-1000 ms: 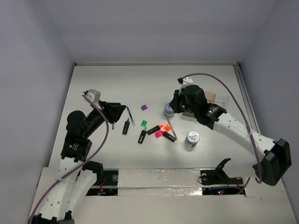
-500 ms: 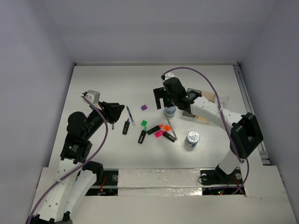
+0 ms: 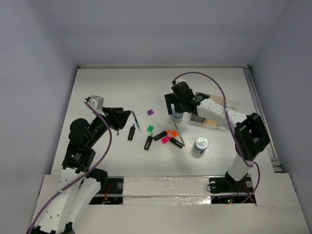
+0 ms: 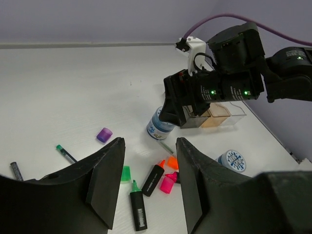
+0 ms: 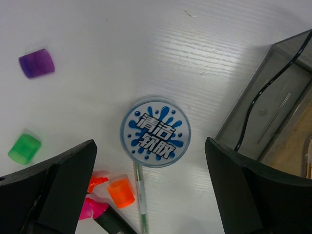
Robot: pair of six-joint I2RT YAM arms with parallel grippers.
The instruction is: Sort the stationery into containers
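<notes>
Left gripper [image 4: 149, 146] over the left of the table [image 3: 107, 87]: jaws part open, nothing between them. One thin pen [image 3: 135, 121] lies just beside it.

Four short black markers lie mid-table: purple-tipped marker [image 3: 131, 132], green-tipped marker [image 3: 148, 142], orange-tipped marker [image 3: 160, 135], pink-ended marker [image 3: 176, 143].

Four small caps lie among them: green cap [image 3: 150, 128], purple cap [image 3: 150, 111], pink cap [image 3: 165, 140], orange cap [image 3: 174, 132]. The pink cap is off its marker.

Two round blue-and-white pieces. The first round piece [image 5: 155, 131] sits under the right gripper [image 5: 150, 144], whose jaws are wide apart, clear of it, holding nothing. The second round piece [image 3: 201, 145] is further right, nearer the front.

Two containers at right: grey holder [image 5: 258, 112] against the clear box [image 4: 233, 116] with tan insert [image 4: 214, 113]. Other contents: can't tell.

The first round piece reads 清洁软胶.
</notes>
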